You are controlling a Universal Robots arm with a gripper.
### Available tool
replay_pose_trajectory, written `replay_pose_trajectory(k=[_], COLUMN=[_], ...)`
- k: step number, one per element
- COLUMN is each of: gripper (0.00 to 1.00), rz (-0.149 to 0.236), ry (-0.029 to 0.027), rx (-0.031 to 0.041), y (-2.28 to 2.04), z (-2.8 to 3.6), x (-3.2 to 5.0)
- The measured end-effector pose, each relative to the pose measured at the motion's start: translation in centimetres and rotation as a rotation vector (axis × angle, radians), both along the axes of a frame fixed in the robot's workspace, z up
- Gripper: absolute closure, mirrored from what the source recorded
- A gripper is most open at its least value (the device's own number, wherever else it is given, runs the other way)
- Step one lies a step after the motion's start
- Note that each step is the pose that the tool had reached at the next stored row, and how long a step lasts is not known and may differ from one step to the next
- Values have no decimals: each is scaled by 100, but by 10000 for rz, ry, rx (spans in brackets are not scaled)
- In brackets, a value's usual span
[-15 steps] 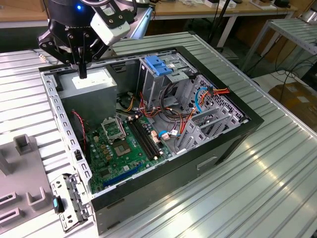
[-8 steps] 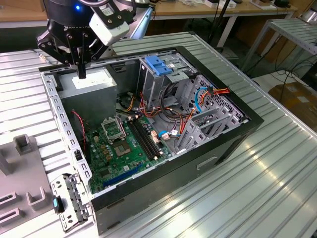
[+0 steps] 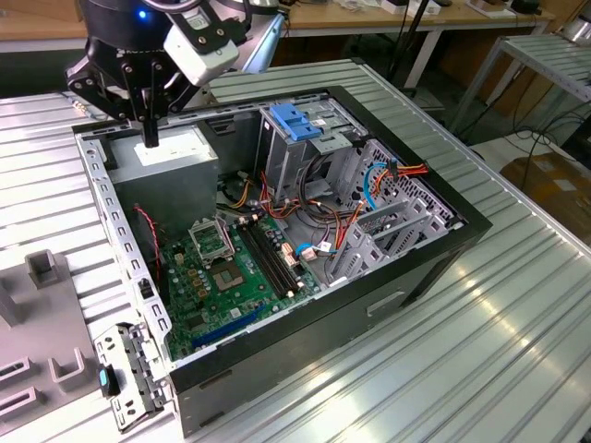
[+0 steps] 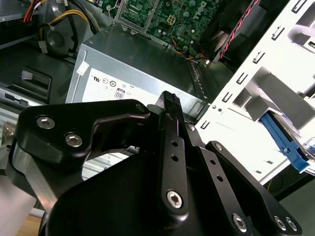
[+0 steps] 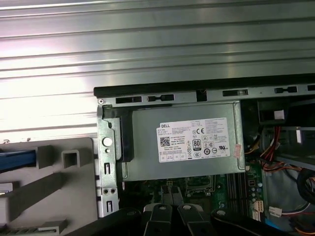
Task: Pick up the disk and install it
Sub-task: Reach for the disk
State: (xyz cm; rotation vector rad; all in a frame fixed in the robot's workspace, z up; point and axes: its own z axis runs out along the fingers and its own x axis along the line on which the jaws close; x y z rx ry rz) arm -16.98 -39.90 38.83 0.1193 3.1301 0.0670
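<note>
Ribbed metal bench [image 3: 499, 351] all round, carrying an open computer case [image 3: 277, 392] laid on its side, side panel off. Jaws together, tips meeting, nothing held; hanging point-down over the grey power supply [image 3: 166, 159], close above its stickered top, contact impossible to judge. Perforated metal rim [image 3: 115, 217] of the case just beside the jaws on the exterior view's left, a corner of the case close by. Free air straight above the power supply and over the whole open case. Farther toward the exterior view's right: motherboard [image 3: 222, 277] low in the case, then the upright drive cage [image 3: 309, 161] with a blue bracket [image 3: 295, 120] on top, loose cables crowding the gap between. Outside the rim, on the bench, a grey holder [image 3: 55, 323] with raised pegs. Disk [image 5: 17, 160] [image 4: 284, 141] lying in that holder, well apart from the jaws, untouched, blue side rail showing at the frame edge in both wrist views.
</note>
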Motion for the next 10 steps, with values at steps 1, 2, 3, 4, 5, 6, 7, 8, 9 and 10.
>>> replay_pose_trajectory(k=[1,2,3,4,5,6,7,8,9,10], gripper=[89,89,89,89,89,89,89,89,89,89], rz=[0,0,0,0,0,0,1,1,0,1], ry=[0,0,1,1,1,1,2,2,3,3], rx=[0,0,0,0,0,0,0,0,0,0], y=[0,0,0,0,0,0,0,0,0,0], z=[0,-1,-1,-1,-1,-2,-2,-3,-3,-3], x=[-3,-7,-11,-15,-19,-27,-29,-32,-36,-38])
